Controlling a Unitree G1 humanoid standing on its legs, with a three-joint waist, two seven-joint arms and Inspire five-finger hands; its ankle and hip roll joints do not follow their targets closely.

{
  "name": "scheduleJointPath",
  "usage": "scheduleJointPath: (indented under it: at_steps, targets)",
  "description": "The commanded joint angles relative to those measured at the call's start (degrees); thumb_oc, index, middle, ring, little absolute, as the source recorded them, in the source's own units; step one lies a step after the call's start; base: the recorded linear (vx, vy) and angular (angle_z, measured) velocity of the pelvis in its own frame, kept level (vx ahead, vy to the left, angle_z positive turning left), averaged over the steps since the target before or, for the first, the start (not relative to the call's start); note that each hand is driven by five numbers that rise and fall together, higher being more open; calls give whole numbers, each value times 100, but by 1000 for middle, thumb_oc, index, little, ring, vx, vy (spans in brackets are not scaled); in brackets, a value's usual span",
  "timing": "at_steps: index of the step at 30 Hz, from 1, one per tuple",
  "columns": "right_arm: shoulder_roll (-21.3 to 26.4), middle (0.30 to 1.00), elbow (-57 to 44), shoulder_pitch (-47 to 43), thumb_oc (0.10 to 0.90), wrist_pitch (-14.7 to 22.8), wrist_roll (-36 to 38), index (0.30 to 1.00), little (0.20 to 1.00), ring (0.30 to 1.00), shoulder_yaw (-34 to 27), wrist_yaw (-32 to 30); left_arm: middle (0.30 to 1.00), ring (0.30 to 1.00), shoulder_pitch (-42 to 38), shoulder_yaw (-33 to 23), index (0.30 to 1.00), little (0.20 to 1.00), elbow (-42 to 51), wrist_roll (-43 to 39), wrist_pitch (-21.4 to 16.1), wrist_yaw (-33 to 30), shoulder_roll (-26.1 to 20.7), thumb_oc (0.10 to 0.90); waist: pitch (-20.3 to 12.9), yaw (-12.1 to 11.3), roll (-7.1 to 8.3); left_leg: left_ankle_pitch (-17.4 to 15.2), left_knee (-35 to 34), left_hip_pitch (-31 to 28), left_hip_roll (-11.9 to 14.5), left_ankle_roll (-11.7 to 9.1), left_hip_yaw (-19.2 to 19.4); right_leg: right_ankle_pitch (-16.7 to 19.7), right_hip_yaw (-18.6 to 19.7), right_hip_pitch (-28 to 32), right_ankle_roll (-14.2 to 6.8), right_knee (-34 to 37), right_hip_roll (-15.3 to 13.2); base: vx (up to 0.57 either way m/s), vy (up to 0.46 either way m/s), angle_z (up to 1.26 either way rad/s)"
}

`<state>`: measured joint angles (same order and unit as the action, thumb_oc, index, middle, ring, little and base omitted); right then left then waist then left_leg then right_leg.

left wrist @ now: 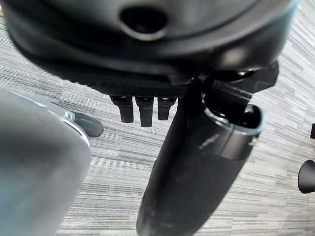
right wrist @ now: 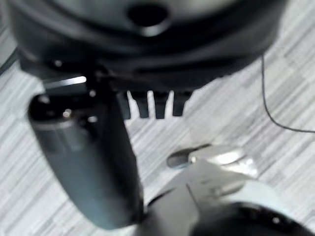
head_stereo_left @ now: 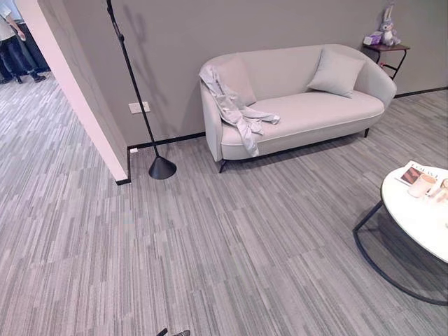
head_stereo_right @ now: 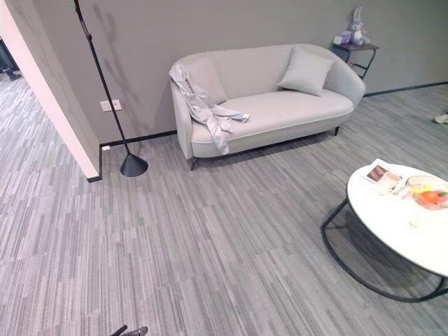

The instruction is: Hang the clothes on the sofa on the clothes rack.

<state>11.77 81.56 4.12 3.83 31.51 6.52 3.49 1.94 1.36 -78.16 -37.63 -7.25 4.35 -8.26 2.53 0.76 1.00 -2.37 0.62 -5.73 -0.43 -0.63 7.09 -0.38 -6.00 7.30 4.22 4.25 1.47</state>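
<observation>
The sofa [head_stereo_left: 301, 105] stands against the wall; the black clothes rack [head_stereo_left: 133, 84] stands just beside its arm. The grey garment [head_stereo_left: 234, 112] drapes over that arm and seat. The left hand [left wrist: 142, 105] and right hand [right wrist: 152, 105] hang released, grasping nothing. Risk: a loose grasp could drop the trailing cloth; a bump could tip the slim rack.

The clothes rack [head_stereo_left: 133, 84] is cut off at the top edge, so its upper part cannot be seen, and the round table [head_stereo_right: 392, 224] runs off the right edge with the small items on it too small to tell apart. At the top left corner a person [head_stereo_left: 15, 42] is cropped to legs and part of the torso. In the wrist views the left hand [left wrist: 142, 108] and right hand [right wrist: 152, 105] show mostly dark bulk and fingertips, the right one blurred, and the fingers look perhaps straight.
</observation>
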Motion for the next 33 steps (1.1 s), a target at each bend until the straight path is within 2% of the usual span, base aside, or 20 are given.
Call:
scheduleJointPath:
  at_steps: [1, 6, 8, 10, 11, 12, 13, 14, 16, 18, 20, 22, 24, 25, 26, 28, 29, 30, 31, 33]
  targets:
    - [-59, 900, 220, -59, 800, 17, -461, 900, 900, 900, 37, 29, 900, 900, -74, -86, 900, 900, -304, 289, -208, 51, 186, 800, -193, -65, 83, 427, -516, -56, 370, -233, -76, 130, -215, -2, -743, 75, -390, 50, 55, 2]
    - [1, 900, 189, -107, 800, -21, -745, 900, 900, 900, 129, 56, 900, 900, -101, -110, 900, 900, -305, 367, -213, 35, 124, 800, -188, -47, 107, 302, -488, -97, 302, -163, -50, 155, -160, 27, -790, 75, -458, 36, 85, -1]
    - [154, 900, 98, -296, 800, -46, -1422, 900, 900, 900, 426, 13, 900, 900, -245, -26, 900, 900, -233, 527, -211, -2, -1, 800, -20, 19, 110, 181, -347, -7, 254, -30, 8, 24, -122, -334, -788, -574, -548, -82, 185, -18]
    - [205, 900, -1, -443, 800, -49, -1567, 900, 900, 900, 500, 47, 900, 900, -350, 57, 900, 900, -168, 641, -225, 2, -62, 800, 124, 54, 77, 73, -281, 28, 148, 142, 43, -19, -95, -900, -973, -1588, -650, -85, 238, -45]
    - [158, 900, -18, -419, 800, -58, -1531, 900, 900, 900, 467, 61, 900, 900, -368, 58, 900, 900, -171, 703, -241, -15, -52, 800, 304, 116, 59, 17, -354, -159, 26, 277, 113, 626, -70, -1470, -1311, -2655, -843, -36, 251, -30]
    - [135, 900, -29, -419, 800, -52, -1370, 900, 900, 900, 392, 65, 900, 900, -399, 57, 900, 900, -169, 707, -233, -25, -52, 800, 412, 166, 7, 21, -417, -242, 14, 323, 148, 898, -76, -1718, -1409, -3110, -892, 7, 253, -24]
    - [92, 900, -29, -361, 800, -52, -1130, 900, 900, 900, 240, 78, 900, 900, -399, 48, 900, 900, -184, 721, -232, -22, -41, 800, 447, 193, -68, -2, -468, -315, 37, 332, 154, 999, -169, -1908, -1483, -3414, -941, 160, 165, -8]
    - [6, 900, -37, -251, 800, -31, -731, 900, 900, 900, 24, 120, 900, 900, -360, 36, 900, 900, -243, 689, -229, -10, -4, 800, 412, 220, -110, -92, -550, -477, 27, 314, 181, 1035, -453, -2133, -1503, -3487, -1294, 262, 76, -11]
    - [-11, 900, -18, -187, 800, -36, -544, 900, 900, 900, -97, 128, 900, 900, -339, 24, 900, 900, -260, 675, -222, 2, 5, 800, 377, 256, -120, -162, -562, -529, 41, 259, 162, 963, -587, -2145, -1467, -3143, -1448, 249, -58, 21]
    - [-4, 900, 115, -121, 800, -61, -340, 900, 900, 900, -328, 51, 900, 900, -357, -23, 900, 900, -322, 625, -215, -6, 4, 800, 342, 335, -52, -362, -562, -644, 110, 48, 27, 918, -631, -1983, -1392, -1355, -1611, 366, -230, 28]
    - [-62, 900, 227, -52, 800, -141, -405, 900, 900, 900, -376, 107, 900, 900, -461, -73, 900, 900, -389, 632, -255, -73, -63, 800, 342, 518, 55, -672, -562, -1114, 333, -224, -100, 1451, -196, -2266, -1645, -102, -1738, 714, -417, -4]
    - [-86, 900, 241, 81, 800, -143, -637, 900, 900, 900, -286, 103, 900, 900, -418, -95, 900, 900, -378, 709, -290, -95, -97, 800, 227, 491, 155, -838, -562, -1371, 443, -344, -239, 1584, -395, -2081, -1652, -83, -1761, 687, -480, 20]
    - [-15, 900, 219, 1, 800, -132, -848, 900, 900, 900, -126, 47, 900, 900, -377, -111, 900, 900, -319, 592, -289, -121, -47, 800, 112, 487, 48, -396, -562, -1402, 944, -516, -263, 1405, -419, -2245, -1516, -538, -1475, 469, -476, 67]
    - [84, 900, 162, -106, 800, -77, -1040, 900, 900, 900, 62, -30, 900, 900, -397, -145, 900, 900, -281, 413, -291, -141, 2, 800, 54, 432, -93, 279, -230, -1164, 1314, -643, -360, 1149, -532, -2247, -1314, -838, -1199, 461, -581, 60]
    - [132, 900, 14, -210, 800, -13, -1148, 900, 900, 900, 249, -81, 900, 900, -429, -116, 900, 900, -234, 371, -291, -168, 24, 800, 11, 352, -101, 888, 360, -902, 1554, -683, -472, 910, -666, -1990, -1079, -837, -925, 593, -787, 33]
    - [201, 900, -235, -374, 800, 75, -1202, 900, 900, 900, 485, -191, 900, 900, -474, -57, 900, 900, 14, 223, -276, -266, 6, 800, 12, 192, 113, 1800, 2001, -301, 2131, -622, -123, 435, -873, -1171, -558, -469, -450, 651, -910, 20]
    - [265, 900, -252, -467, 800, 53, -1377, 900, 900, 900, 636, -258, 900, 900, -519, -7, 900, 900, 180, 213, -295, -292, -4, 800, 163, 25, 287, 1756, 2859, 134, 2205, -458, 75, 356, -809, -801, -405, -290, -346, 604, -756, -3]
    - [354, 900, -231, -580, 800, 2, -1646, 900, 900, 900, 802, -271, 900, 900, -603, 28, 900, 900, 233, 132, -331, -291, 0, 800, 306, -198, 448, 1063, 3310, 975, 1494, -291, -58, 288, -582, -468, -401, -104, -403, 593, -472, -8]
    - [512, 900, -4, -1116, 800, -124, -1667, 900, 900, 900, 891, -236, 900, 900, -609, 97, 900, 900, 235, 166, -359, -306, -20, 800, 292, -542, 467, 735, 2962, 1540, 942, -241, -107, 204, -538, -194, -467, 23, -393, 510, -182, -19]
    - [295, 900, 42, -892, 800, 39, -1697, 900, 900, 900, 883, -335, 900, 900, -494, 119, 900, 900, 427, -136, -466, -220, 125, 800, 252, -721, 287, 737, 1501, 1817, 451, -119, 260, 27, -506, 54, -566, 66, -312, 638, 21, -142]
